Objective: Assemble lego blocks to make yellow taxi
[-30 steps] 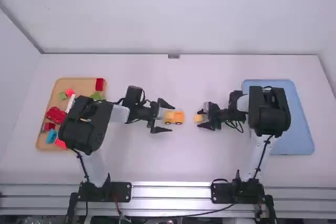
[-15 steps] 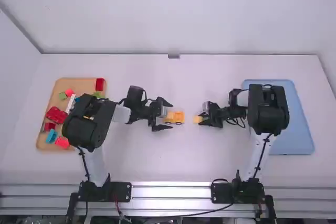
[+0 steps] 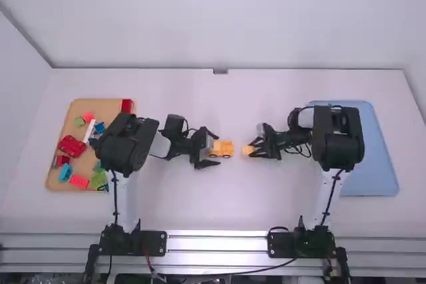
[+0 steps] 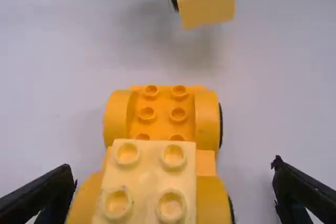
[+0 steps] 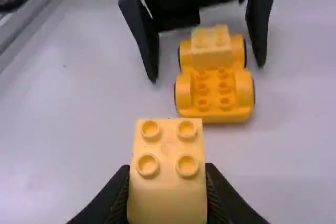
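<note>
Mid-table, my left gripper [image 3: 212, 148] stands open around the rear of the orange wheeled base [image 3: 223, 149]. In the left wrist view the left gripper [image 4: 176, 187] has a finger on each side, with gaps to the base [image 4: 167, 109]. A pale yellow block [image 4: 149, 182] sits on one end of that base; the other end shows bare studs. To the right, my right gripper [image 3: 255, 149] is shut on a second pale yellow block [image 3: 247, 150]. In the right wrist view, the right gripper [image 5: 168, 198] pinches this block [image 5: 168, 156], apart from the base [image 5: 215, 95].
At the left, a tan tray [image 3: 100, 108] holds several loose blocks, among them a red car-shaped piece [image 3: 71, 145], partly under the left arm. A blue tray [image 3: 379, 164] lies at the right, partly behind the right arm.
My right gripper has moved slightly left with its yellow block, closer to the base. The left arm's links have shifted right, while its gripper stays around the base, which has not moved.
</note>
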You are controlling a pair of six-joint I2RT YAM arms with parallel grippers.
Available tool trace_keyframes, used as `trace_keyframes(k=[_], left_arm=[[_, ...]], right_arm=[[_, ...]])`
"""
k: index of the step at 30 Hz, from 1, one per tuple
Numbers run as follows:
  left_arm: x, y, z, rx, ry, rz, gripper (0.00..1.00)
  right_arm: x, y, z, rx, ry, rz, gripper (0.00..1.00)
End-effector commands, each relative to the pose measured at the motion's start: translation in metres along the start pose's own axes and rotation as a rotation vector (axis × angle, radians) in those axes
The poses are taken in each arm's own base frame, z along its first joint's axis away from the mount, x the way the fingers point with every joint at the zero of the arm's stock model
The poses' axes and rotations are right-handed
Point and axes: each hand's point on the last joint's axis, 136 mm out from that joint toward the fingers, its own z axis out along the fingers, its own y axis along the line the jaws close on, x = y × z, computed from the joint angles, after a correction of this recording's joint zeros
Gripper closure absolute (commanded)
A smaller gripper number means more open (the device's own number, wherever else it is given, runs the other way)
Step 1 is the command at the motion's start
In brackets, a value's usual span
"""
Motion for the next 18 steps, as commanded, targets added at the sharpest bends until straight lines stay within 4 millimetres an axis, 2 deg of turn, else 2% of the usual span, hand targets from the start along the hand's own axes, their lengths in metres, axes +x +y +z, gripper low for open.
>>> trace_keyframes(k=[1,2,4,8,10,11,14,18], left_arm=[[0.002,0.001,0.005,0.022,-0.006,-0.046,0.02],[0.004,0.0,0.009,0.036,-0.001,-0.053,0.09],[0.004,0.002,0.011,0.041,0.0,-0.057,0.16],[0.005,0.003,0.014,0.044,0.004,-0.056,0.43],[0.005,0.003,0.014,0.043,0.004,-0.055,0.65],[0.005,0.003,0.014,0.043,0.004,-0.057,0.71],[0.007,0.003,0.015,0.038,0.018,-0.057,0.84],[0.017,0.008,0.016,0.001,0.073,-0.062,0.87]], right_arm=[[-0.022,-0.009,0.002,0.001,-0.019,-0.121,0.79],[-0.026,-0.012,0.007,-0.006,-0.015,-0.132,0.79],[-0.027,-0.016,0.013,-0.008,-0.006,-0.129,0.79],[-0.025,-0.033,0.034,0.004,0.056,-0.06,0.79],[-0.025,-0.04,0.046,0.01,0.091,-0.045,0.8],[-0.025,-0.041,0.051,0.009,0.104,-0.048,0.8],[-0.026,-0.041,0.061,0.001,0.123,-0.062,0.8],[-0.024,-0.039,0.068,-0.013,0.152,-0.072,0.8]])
